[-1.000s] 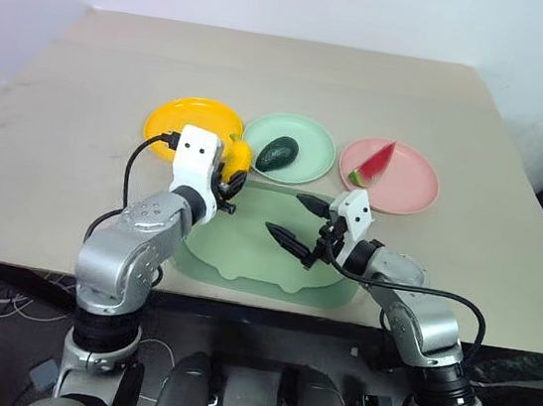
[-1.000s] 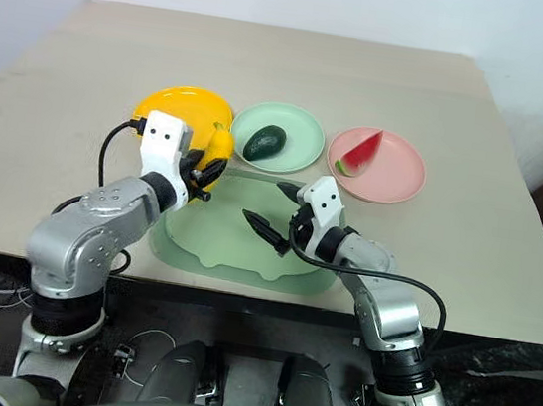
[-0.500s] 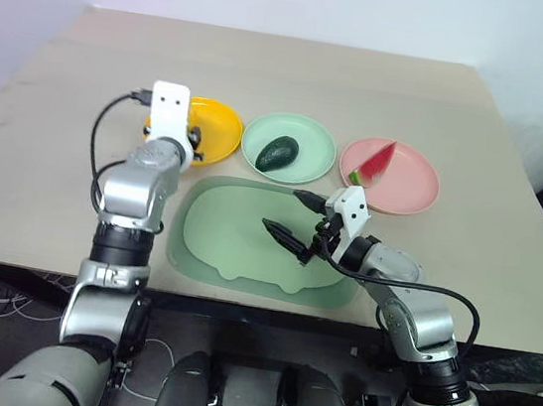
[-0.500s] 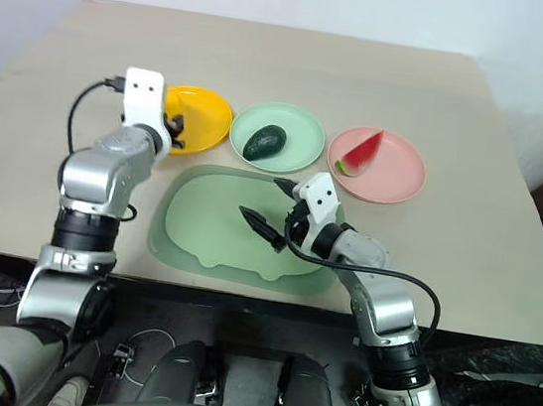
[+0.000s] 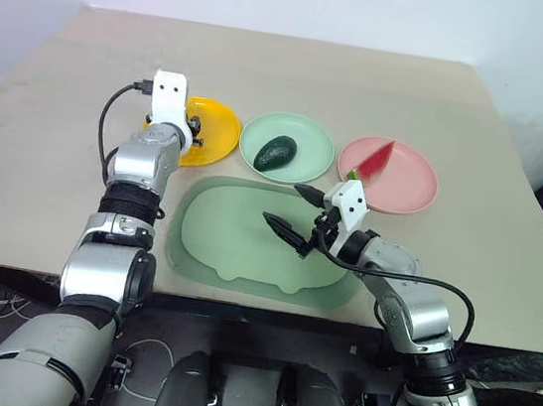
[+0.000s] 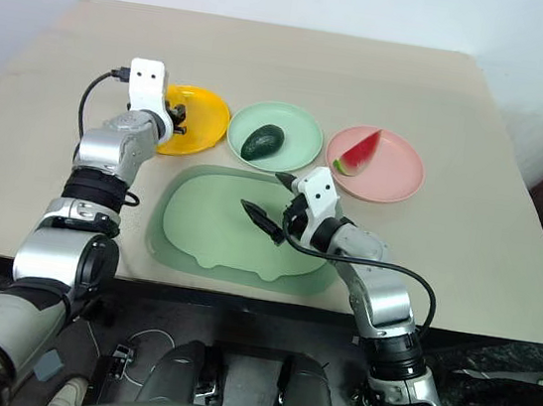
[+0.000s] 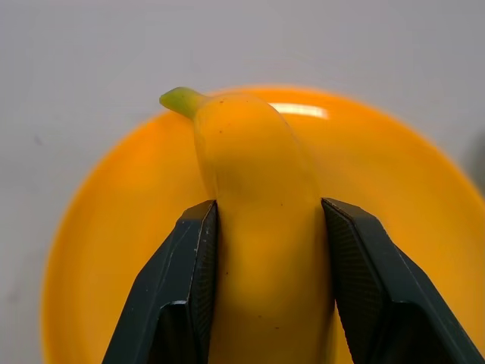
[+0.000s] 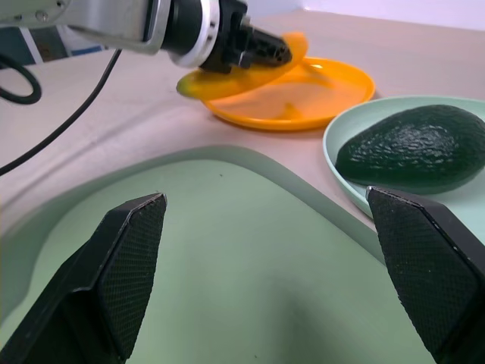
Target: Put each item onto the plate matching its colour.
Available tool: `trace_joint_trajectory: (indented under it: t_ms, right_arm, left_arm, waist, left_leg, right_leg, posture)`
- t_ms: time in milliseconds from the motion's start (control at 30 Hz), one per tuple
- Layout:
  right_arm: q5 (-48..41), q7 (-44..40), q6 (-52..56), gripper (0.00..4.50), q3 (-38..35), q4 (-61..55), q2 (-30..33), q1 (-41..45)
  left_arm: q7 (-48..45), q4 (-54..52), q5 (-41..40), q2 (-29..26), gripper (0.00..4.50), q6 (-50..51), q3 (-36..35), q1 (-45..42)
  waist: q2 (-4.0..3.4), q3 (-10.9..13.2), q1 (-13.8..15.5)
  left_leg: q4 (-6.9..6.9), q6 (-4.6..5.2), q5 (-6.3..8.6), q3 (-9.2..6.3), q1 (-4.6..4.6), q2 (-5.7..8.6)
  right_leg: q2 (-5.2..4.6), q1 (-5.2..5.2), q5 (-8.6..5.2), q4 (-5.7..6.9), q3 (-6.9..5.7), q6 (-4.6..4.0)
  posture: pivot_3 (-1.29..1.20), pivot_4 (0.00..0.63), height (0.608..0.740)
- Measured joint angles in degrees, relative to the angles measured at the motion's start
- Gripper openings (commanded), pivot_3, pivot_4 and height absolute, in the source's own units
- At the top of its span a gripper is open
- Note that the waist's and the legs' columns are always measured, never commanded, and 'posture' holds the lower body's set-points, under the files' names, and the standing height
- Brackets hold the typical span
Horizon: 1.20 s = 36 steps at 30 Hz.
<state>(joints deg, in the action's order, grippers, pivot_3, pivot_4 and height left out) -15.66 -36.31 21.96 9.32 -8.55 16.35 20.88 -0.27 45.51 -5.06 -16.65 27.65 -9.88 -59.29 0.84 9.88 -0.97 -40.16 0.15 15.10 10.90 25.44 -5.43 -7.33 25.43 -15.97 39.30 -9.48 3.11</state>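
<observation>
Left gripper (image 7: 265, 265) grips the banana (image 7: 261, 227) over the yellow plate (image 5: 210, 135); right gripper (image 5: 292, 211) (fingers wide apart) hovers above the tray (image 5: 226, 247).

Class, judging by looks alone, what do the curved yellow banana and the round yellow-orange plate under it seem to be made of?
Curved yellow banana: probably moulded plastic, with a smooth, even, slightly matt skin. Round yellow-orange plate: likely glossy hard plastic, since a bright highlight sits on its rim and its colour is uniform. Neither material is certain from looks alone.
</observation>
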Motion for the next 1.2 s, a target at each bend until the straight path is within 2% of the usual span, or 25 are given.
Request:
trace_joint_trajectory:
  t_ms: [100,133,167,333,367,433,633,700,800,1033,1200]
  right_arm:
    - [1.17,0.02,-0.97,4.5,0.66,0.73,-0.17,0.0]
    - [1.38,0.03,-1.05,4.5,0.82,0.92,-0.3,0.0]
    - [1.44,0.03,-1.05,4.5,0.93,0.94,-0.37,0.0]
    - [1.87,0.06,-1.12,4.5,0.98,0.94,-0.57,0.0]
    - [1.91,0.07,-1.11,4.5,0.98,0.94,-0.56,-0.01]
    - [1.97,0.2,-1.12,4.5,0.98,0.94,-0.57,-0.05]
    - [1.95,1.19,-1.26,4.5,0.84,0.67,-0.82,-0.57]
    - [1.69,1.56,-1.32,4.5,0.45,0.16,-1.22,-1.4]
    - [0.97,1.76,-1.32,4.5,-0.25,-0.65,-1.34,-2.26]
    - [0.87,2.73,-2.71,4.5,-1.51,-2.04,-1.59,-4.29]
    - [1.32,2.77,-3.91,4.5,-1.78,-2.34,-0.71,-4.96]
  left_arm:
    - [-0.76,2.02,-0.01,0.07,1.76,-1.26,0.01,-0.76]
    - [-0.98,2.69,-0.1,0.16,2.48,-1.47,-0.03,-1.2]
    - [-1.11,2.87,-0.15,0.25,2.65,-1.69,-0.04,-1.34]
    - [-1.44,3.64,-0.17,0.58,4.34,-2.91,-0.03,-1.96]
    - [-1.59,3.5,-0.11,0.6,4.47,-3.32,0.07,-1.95]
    - [-2.09,1.91,0.39,0.63,4.47,-3.95,0.76,-1.56]
    - [-6.54,-15.41,0.92,1.03,4.47,-8.32,4.43,7.09]
    - [-11.97,-25.48,0.34,0.34,4.47,-10.19,6.6,14.76]
    - [-17.38,-34.25,-1.89,-0.04,4.47,-11.08,7.39,23.22]
    - [-27.61,-51.78,-7.36,-4.4,4.47,-11.66,7.19,40.33]
    - [-35.01,-60.09,-11.12,-7.23,4.47,-17.24,6.66,51.93]
  waist:
    - [0.0,0.0,0.06]
    - [0.0,0.0,0.09]
    - [0.0,0.0,0.08]
    - [0.0,0.0,-0.04]
    - [0.0,0.0,-0.05]
    - [0.0,0.0,0.0]
    - [-0.01,-0.01,-0.05]
    - [-0.02,-0.01,-0.26]
    - [-0.02,-0.01,-0.13]
    - [-0.04,-0.02,0.17]
    - [-0.04,-0.02,0.16]
  left_leg:
    - [-0.01,0.0,0.0,0.0,0.0,0.0]
    - [-0.02,0.0,0.0,0.0,0.0,0.0]
    - [-0.01,0.0,0.0,0.0,0.0,0.0]
    - [-0.01,0.0,0.0,0.0,0.0,0.0]
    - [-0.01,0.0,0.0,0.0,0.0,0.0]
    - [-0.02,0.0,0.0,0.0,0.01,0.0]
    - [-0.02,-0.01,-0.01,0.02,-0.02,-0.01]
    - [0.0,-0.01,-0.01,0.05,-0.03,-0.02]
    - [-0.05,-0.02,-0.01,0.04,-0.03,-0.05]
    - [-0.07,-0.01,0.0,0.01,-0.04,-0.06]
    - [-0.06,-0.01,0.01,-0.04,-0.06,-0.12]
  right_leg:
    - [0.0,-0.01,0.0,0.0,0.0,0.0]
    - [0.0,-0.01,0.0,0.0,0.0,0.0]
    - [0.0,-0.01,0.0,0.0,0.0,0.0]
    - [0.0,0.0,0.0,0.01,0.0,0.0]
    - [0.0,0.0,0.0,0.01,0.0,0.0]
    - [0.0,0.0,0.0,0.01,0.0,0.0]
    - [0.0,-0.01,0.0,0.04,0.04,0.0]
    - [0.01,0.01,-0.01,0.03,0.07,-0.01]
    - [0.02,0.01,-0.01,0.07,0.07,-0.01]
    - [-0.02,-0.02,0.0,0.07,0.07,-0.02]
    - [-0.01,-0.02,0.0,0.08,0.04,-0.04]
  posture:
    - [0.0,0.15,0.695]
    - [0.0,0.15,0.695]
    - [0.0,0.15,0.695]
    - [0.0,0.15,0.695]
    - [0.0,0.15,0.695]
    - [0.0,0.15,0.695]
    - [0.0,0.15,0.695]
    - [0.0,0.15,0.695]
    - [0.0,0.15,0.695]
    - [0.0,0.15,0.695]
    - [0.0,0.15,0.695]
